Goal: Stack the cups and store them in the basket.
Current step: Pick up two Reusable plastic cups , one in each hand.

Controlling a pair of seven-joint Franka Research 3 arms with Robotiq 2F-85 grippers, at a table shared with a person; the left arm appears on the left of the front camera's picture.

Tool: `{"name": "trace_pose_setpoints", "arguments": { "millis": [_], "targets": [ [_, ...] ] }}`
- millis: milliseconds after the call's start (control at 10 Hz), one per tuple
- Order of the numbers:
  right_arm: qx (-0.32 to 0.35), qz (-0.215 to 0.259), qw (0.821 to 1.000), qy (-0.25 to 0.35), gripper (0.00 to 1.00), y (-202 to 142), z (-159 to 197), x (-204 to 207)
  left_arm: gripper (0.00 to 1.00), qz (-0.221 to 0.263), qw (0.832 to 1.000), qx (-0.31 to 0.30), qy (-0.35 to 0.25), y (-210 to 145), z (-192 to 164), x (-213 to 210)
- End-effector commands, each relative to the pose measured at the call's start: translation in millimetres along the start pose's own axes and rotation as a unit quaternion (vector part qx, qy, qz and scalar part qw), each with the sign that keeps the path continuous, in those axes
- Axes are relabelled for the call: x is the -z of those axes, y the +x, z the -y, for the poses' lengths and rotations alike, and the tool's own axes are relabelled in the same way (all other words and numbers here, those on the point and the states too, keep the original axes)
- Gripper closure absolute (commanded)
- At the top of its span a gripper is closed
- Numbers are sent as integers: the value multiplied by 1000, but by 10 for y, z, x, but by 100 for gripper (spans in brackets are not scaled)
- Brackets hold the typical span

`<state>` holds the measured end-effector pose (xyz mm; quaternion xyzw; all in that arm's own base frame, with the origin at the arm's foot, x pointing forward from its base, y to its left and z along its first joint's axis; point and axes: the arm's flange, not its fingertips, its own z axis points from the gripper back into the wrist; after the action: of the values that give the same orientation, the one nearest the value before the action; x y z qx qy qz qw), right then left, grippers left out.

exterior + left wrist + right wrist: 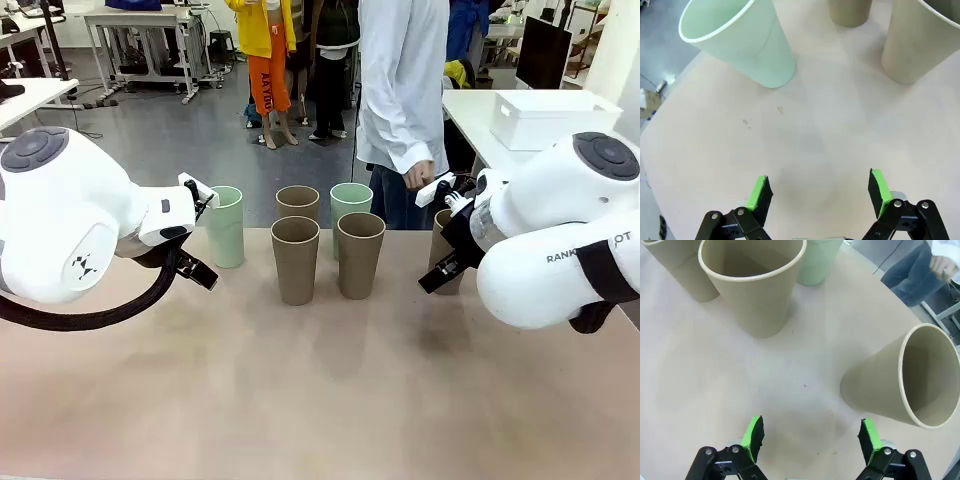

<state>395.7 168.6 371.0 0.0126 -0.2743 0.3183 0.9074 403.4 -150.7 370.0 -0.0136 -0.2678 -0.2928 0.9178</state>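
A person in a white shirt stands at the far edge of the pale beige, matte surface, close behind the cups. Six tall, tapered, handle-less matte tumblers stand upright on it, mouths up. They are a mint-green tumbler at the left, a rear tan-brown tumbler beside a second mint-green tumbler, a front-left tan-brown tumbler, a front-right tan-brown tumbler, and a sixth tan-brown tumbler half hidden behind the right arm's wrist in the front view.

The left claw hovers over bare surface with its green pads wide apart and empty. The right claw is likewise spread, gripping nothing, with the sixth tumbler just off to one side.

The white rectangular solid-walled plastic basket with a rolled rim sits on a separate white side table, well apart from the cups.
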Motion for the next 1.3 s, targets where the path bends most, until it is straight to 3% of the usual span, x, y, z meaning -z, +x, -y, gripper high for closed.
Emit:
{"name": "trace_pose_setpoints", "arguments": {
  "millis": [0, 900, 1200],
  "targets": [
    [0, 0, 1000, 0, 0, 0, 0, 0, 0, 0, 1000, 0, 0, 1, 0, -1],
    [0, 0, 1000, 0, 0, 0, -1, 1, 0, 0, 1000, 0, 0, 0, 0, 0],
    [-13, 15, 1000, 3, 0, 117, 184, -739, 0, 9, 999, 14, -44, 89, -250, -578]
  ]
}}
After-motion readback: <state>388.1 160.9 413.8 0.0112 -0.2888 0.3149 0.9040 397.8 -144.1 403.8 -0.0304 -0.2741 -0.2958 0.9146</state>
